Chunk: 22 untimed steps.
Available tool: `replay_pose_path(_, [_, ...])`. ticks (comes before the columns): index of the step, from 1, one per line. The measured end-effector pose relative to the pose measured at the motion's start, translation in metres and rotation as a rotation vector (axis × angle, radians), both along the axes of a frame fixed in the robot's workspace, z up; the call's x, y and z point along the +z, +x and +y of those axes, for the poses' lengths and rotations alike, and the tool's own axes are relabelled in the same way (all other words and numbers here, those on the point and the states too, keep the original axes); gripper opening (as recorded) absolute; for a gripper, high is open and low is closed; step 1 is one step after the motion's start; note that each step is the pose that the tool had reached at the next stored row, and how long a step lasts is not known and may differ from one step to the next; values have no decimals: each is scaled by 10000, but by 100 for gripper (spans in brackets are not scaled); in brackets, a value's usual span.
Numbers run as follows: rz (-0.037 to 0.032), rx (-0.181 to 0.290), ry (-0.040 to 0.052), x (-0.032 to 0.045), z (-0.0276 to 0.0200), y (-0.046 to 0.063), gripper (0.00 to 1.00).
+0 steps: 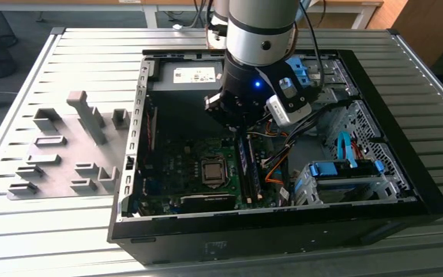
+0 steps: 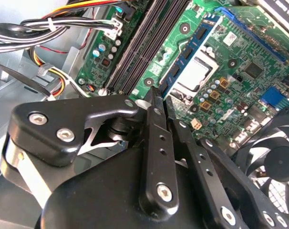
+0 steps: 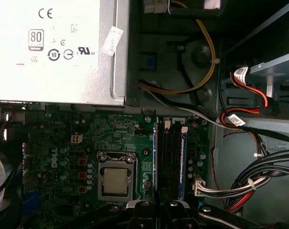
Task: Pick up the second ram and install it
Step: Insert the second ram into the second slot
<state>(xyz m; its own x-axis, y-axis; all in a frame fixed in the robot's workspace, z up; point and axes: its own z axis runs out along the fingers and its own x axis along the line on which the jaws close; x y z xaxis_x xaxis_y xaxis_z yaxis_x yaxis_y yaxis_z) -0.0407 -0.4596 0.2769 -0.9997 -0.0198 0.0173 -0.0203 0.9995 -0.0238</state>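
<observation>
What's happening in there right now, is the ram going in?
The arm's hand is down inside the open case, poised over the end of the black slots beside the CPU. One blue-green stick with dark chips is held in the fingers, above the board. The hand is carrying the second ram, and it is not yet seated.

A "CE" mark and "80" badge stand on the grey power supply
</observation>
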Motion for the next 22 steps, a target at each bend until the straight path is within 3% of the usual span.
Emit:
replay_pose_path(12, [-1,-1,-3,-12,-6,0,14])
replay_pose_path(22, [-1,-63,-4,-190,-16,62,14])
